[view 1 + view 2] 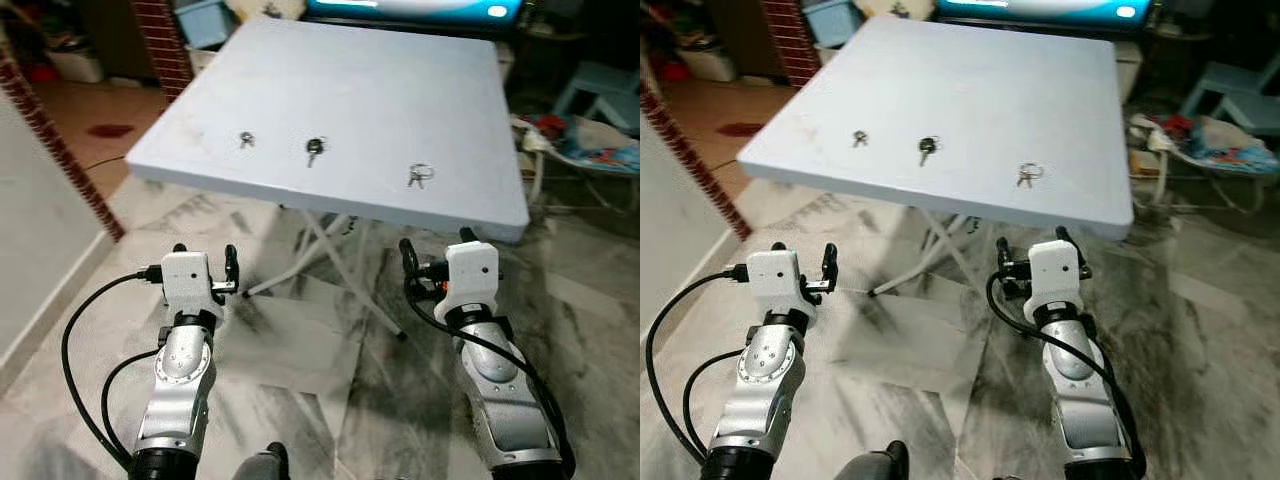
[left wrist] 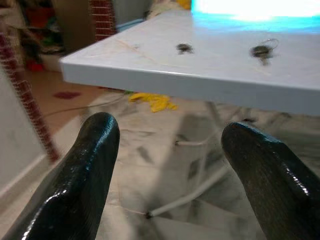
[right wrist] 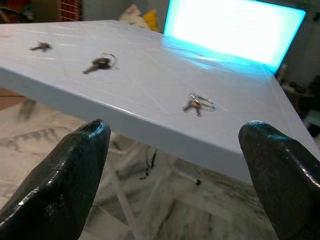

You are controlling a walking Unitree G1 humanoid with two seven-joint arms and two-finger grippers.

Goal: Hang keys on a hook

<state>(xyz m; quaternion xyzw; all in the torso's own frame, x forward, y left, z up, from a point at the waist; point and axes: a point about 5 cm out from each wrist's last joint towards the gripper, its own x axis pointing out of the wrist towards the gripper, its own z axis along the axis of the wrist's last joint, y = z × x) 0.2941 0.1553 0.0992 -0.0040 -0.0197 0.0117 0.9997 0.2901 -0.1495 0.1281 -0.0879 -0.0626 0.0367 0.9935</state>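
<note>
Three sets of keys lie in a row near the front edge of a pale grey folding table (image 1: 380, 90): a small one (image 1: 246, 139) on the left, a dark one (image 1: 314, 150) in the middle, and a ringed bunch (image 1: 420, 176) on the right. My left gripper (image 1: 205, 252) is open, just above and in front of the table edge, empty. My right gripper (image 1: 435, 242) is also open and empty, just higher than the edge in front of the ringed bunch (image 3: 199, 103). The left wrist view looks across at the small keys (image 2: 184, 48) and the dark keys (image 2: 262, 51).
White crossed table legs (image 1: 330, 250) stand on the marbled floor under the table. A brick pillar (image 1: 165, 45) and a white wall are on the left. A lit screen (image 1: 410, 8) is behind the table, and a blue chair (image 1: 600, 90) with clutter is on the right.
</note>
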